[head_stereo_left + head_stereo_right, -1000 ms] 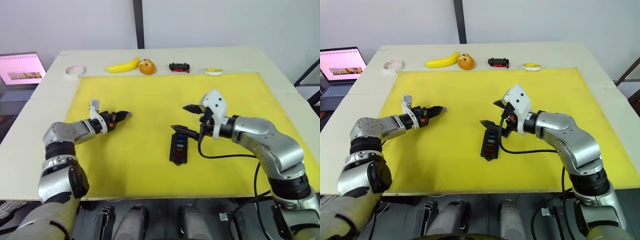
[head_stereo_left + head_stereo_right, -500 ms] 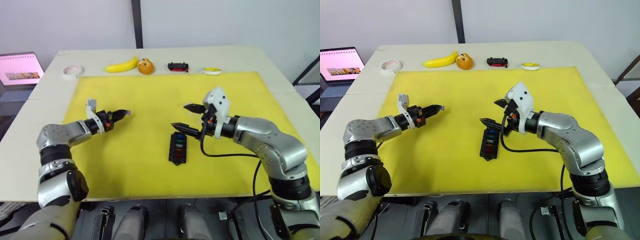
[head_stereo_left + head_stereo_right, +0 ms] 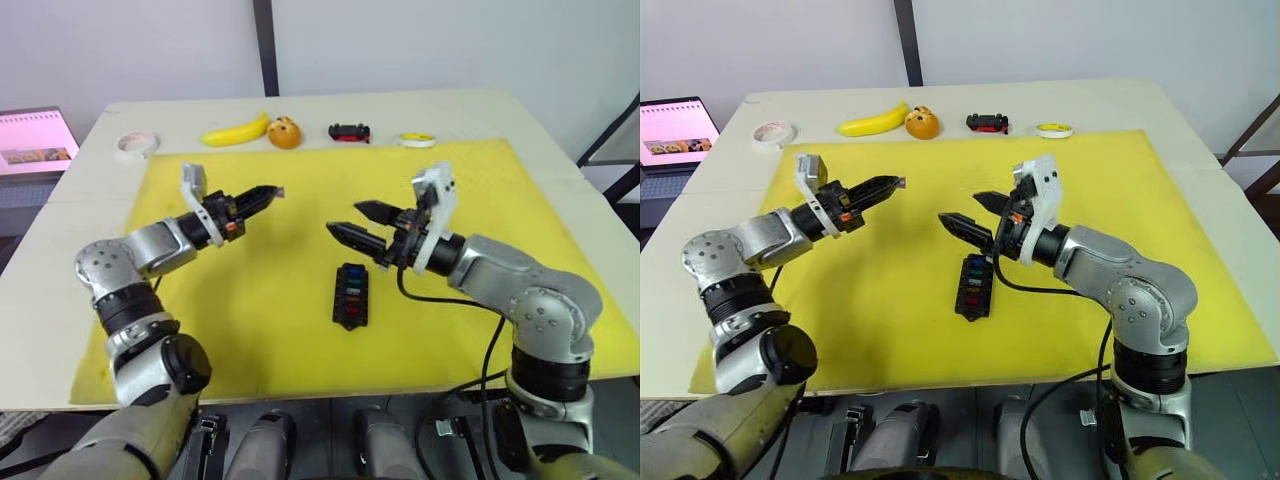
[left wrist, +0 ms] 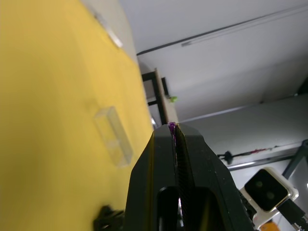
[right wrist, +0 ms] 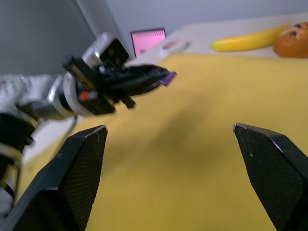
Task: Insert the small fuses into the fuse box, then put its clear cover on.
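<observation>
The black fuse box (image 3: 351, 296) lies on the yellow mat (image 3: 250, 300) with several coloured small fuses in its slots. My left gripper (image 3: 268, 191) hovers above the mat to the left of the box, shut on a purple fuse (image 4: 172, 125) at its tips. My right gripper (image 3: 346, 218) hangs open just above and behind the box, nothing between its fingers, pointing toward the left gripper. The clear cover (image 4: 114, 136) lies flat on the mat beyond the left gripper.
Along the table's far edge lie a white tape roll (image 3: 134, 144), a banana (image 3: 236, 131), an orange round object (image 3: 285, 132), a small toy car (image 3: 348, 131) and a yellow roll (image 3: 417, 140). A laptop (image 3: 35, 140) stands at the far left.
My left gripper has risen and moved right with the purple fuse. My right gripper has risen a little above the fuse box, still open. The camera view also shifted.
</observation>
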Available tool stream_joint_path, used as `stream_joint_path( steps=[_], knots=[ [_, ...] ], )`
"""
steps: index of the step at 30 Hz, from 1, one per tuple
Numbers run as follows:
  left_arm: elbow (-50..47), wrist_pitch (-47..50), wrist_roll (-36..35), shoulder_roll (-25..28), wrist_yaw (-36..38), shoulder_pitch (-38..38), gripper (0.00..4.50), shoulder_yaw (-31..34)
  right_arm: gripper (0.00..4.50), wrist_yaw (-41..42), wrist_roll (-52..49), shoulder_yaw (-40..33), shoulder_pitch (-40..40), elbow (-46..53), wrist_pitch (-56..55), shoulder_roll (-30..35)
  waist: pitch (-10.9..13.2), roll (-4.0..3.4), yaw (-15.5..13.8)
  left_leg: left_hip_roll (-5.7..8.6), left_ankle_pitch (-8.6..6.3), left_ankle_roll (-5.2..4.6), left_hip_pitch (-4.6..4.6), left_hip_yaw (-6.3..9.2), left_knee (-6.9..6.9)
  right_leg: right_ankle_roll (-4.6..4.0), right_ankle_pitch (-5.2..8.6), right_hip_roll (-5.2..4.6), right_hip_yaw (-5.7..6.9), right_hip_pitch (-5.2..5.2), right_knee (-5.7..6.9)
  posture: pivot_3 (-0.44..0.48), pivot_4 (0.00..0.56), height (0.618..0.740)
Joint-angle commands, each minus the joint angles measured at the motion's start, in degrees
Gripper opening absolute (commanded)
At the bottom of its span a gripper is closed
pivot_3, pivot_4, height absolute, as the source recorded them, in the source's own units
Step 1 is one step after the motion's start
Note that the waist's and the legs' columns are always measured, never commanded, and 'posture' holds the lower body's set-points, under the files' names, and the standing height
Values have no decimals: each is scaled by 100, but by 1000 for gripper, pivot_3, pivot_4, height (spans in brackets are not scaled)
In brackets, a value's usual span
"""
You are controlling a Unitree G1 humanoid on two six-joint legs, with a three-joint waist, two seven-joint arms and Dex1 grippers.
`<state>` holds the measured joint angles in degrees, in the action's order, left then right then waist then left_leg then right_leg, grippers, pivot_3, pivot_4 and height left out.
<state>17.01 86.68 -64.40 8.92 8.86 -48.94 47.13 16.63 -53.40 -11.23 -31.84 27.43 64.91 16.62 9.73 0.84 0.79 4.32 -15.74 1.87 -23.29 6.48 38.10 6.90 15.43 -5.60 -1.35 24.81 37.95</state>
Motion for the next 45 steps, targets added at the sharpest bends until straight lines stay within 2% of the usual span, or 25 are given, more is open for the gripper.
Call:
stream_joint_path(
  steps=[1, 7, 13, 24, 27, 29, 45],
  knots=[
    [-366, -77, -617, -272, -455, -218, 47, 88, 4500, -775, -667, -365, -214, -117, 147, -491, 0, 0, -9, 0, 0, 0, -1, -1, 1, 0, 0, 0, 0, 0, 0, 0, 150, 740],
    [-484, -158, -1354, -500, -987, -187, 47, -172, 4500, -1834, -1577, -575, -401, -467, 147, -1066, 0, 0, 4, 1, 0, 0, -1, -5, 1, 0, 0, 0, -5, 4, 4, 0, 150, 740],
    [-437, -431, -1978, -468, -1314, -97, 47, -570, 4500, -2583, -2198, -633, -507, -804, -157, -1276, 0, -1, 9, 1, 0, 0, -1, -8, 0, 0, 0, 2, -7, 6, 5, 0, 150, 740],
    [-533, -1149, -3143, -297, -1883, 179, 47, -1465, 4500, -3110, -2621, -380, -648, -1160, -785, -1330, -1, -1, 23, 0, 0, 0, -2, -13, 0, 0, 0, 4, -11, 10, 8, 0, 150, 740],
    [-570, -1359, -3402, -205, -1987, 258, 0, -1691, 3647, -3137, -2694, -325, -656, -1176, -878, -1297, -1, -1, 26, 0, 0, 0, -2, -13, 0, 0, 0, 4, -11, 10, 8, 0, 150, 740],
    [-590, -1491, -3548, -134, -2036, 313, 0, -1834, 2667, -3127, -2747, -281, -662, -1168, -929, -1254, -1, -2, 28, -1, 0, 0, -2, -15, 0, 0, 0, 4, -13, 10, 8, 0, 150, 740],
    [-817, -2358, -4388, 267, -2269, 580, 0, -2724, 2667, -3259, -3060, -35, -574, -1146, -1197, -985, -1, -2, 22, -1, 0, 0, -2, -14, 0, 0, 0, 5, -13, 10, 6, 0, 150, 740]
  ],
)
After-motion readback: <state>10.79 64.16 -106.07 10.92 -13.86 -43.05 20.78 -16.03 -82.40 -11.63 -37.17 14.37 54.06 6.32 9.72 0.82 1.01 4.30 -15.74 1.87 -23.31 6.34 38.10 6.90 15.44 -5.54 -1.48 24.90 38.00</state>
